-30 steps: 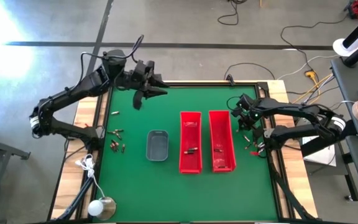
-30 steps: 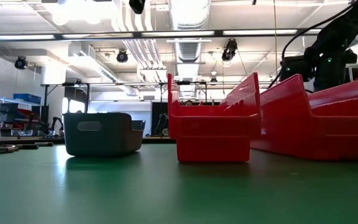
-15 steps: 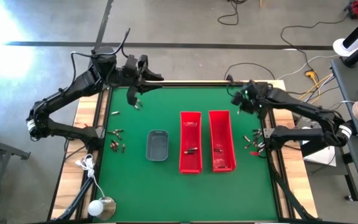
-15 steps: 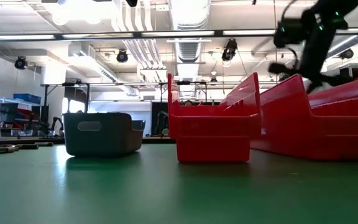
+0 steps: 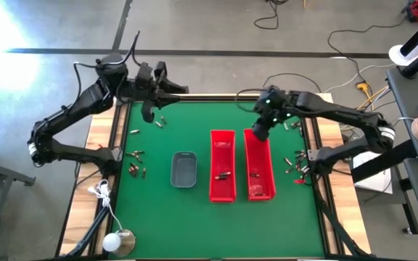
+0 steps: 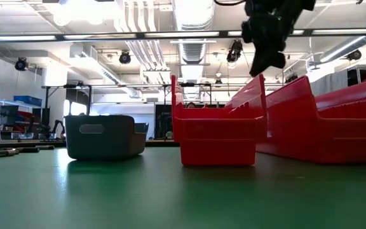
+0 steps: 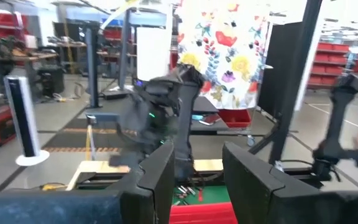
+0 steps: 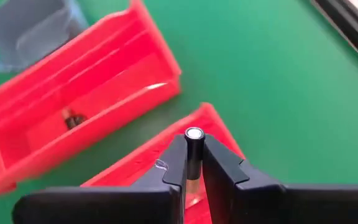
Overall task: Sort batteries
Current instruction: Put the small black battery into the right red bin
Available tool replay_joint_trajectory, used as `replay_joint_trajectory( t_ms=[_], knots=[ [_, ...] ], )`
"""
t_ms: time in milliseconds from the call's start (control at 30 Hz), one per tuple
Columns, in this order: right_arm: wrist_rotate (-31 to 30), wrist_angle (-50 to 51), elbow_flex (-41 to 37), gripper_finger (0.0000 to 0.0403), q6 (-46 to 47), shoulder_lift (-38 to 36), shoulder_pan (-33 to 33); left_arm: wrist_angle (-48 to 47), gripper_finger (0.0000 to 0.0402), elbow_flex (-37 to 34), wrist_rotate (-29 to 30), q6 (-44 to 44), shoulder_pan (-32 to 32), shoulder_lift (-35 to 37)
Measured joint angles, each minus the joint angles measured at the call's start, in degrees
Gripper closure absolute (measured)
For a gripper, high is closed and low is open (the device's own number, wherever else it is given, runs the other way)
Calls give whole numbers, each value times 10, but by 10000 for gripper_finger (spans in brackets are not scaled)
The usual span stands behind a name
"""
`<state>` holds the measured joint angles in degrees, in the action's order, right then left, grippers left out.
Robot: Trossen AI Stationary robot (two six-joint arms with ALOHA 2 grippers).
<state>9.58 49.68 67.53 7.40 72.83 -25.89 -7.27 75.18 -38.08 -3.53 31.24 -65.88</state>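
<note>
Table: green mat (image 5: 194, 210), two red bins (image 5: 222, 165), grey tray (image 5: 183, 169).
Right gripper (image 8: 192, 163): pinching battery (image 8: 194, 149) above right bin's far end.
Left gripper (image 5: 151, 109): fingers apart, far-left edge.
Progress: few batteries binned; loose batteries (image 5: 138, 162) remain both sides.

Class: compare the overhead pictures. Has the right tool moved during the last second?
Yes. The right tool, shut on a battery, went from beside the table's right edge leftward to above the far end of the right red bin.

Grey concrete floor (image 5: 216, 29) (cables strewn) under bright ceiling lights (image 6: 75, 13).
</note>
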Motion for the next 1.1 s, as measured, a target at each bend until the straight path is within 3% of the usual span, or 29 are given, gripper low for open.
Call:
replay_joint_trajectory(
  t_ms=[367, 633, 833, 1100],
  knots=[
    [11, 23, -21, 376, -87, 76, 98, 0, 287, 0, 32, -2, 0, 11],
    [-44, 15, -60, 375, -125, 100, 140, 6, 287, 0, 32, 0, 0, 4],
    [-152, 18, -67, 375, -121, 112, 202, 3, 287, 0, 32, 0, 0, 4],
    [-157, 9, -83, 375, -77, 135, 254, 3, 287, 0, 32, 6, 1, 4]
  ],
)
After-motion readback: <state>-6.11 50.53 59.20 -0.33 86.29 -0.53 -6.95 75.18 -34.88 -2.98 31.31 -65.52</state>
